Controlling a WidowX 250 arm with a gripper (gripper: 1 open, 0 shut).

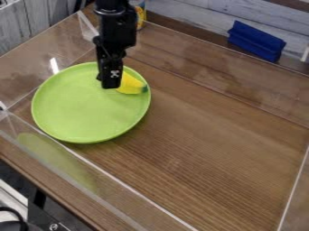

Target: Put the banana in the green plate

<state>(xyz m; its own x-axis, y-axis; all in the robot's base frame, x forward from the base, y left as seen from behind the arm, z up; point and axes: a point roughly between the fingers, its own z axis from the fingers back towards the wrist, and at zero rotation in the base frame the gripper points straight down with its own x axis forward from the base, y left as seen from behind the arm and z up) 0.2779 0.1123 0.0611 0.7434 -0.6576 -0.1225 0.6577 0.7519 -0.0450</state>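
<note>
In the camera view, the black two-fingered robot hand [111, 79] hangs low at the banana's side; I cannot tell whether it grips it. The short yellow toy banana [132, 84] lies inside the large round lime-green plastic plate [88, 108], near its rim.

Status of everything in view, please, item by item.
Gripper: low at the plate's far side, beside the banana; hold unclear.
Banana: lying at the plate's far right edge.
Green plate: flat, right side up.
Blue box: at the table's far side.
</note>
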